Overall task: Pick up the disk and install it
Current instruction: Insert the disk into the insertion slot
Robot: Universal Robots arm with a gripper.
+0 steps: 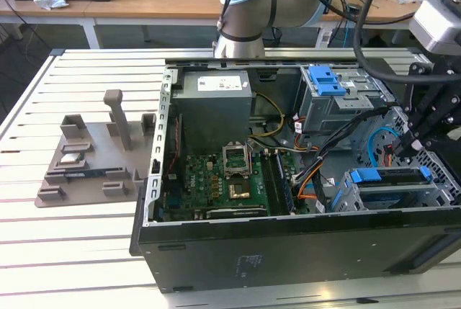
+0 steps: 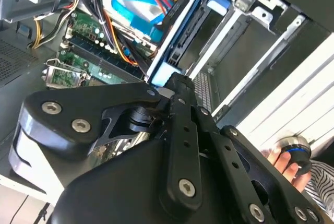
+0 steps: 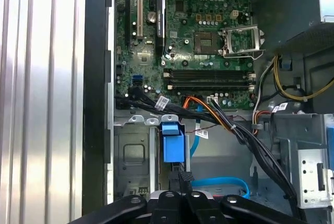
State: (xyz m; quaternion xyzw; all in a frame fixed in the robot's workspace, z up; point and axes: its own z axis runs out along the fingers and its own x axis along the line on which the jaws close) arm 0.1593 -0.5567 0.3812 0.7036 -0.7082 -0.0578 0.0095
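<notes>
One disk, framed in blue, sits in the drive cage of the open computer case. The gripper, closed with no visible gap, is near but not touching its blue end.

**Bright, even room light; a dimmer case interior**

In the exterior view, soft light falls evenly on the white slatted metal table, and shadows are faint. The open black computer case is darker inside, though the blue-framed disk stays vivid. In both wrist views the table glares nearly white, while the large grey metal box sits in shadow.
</notes>
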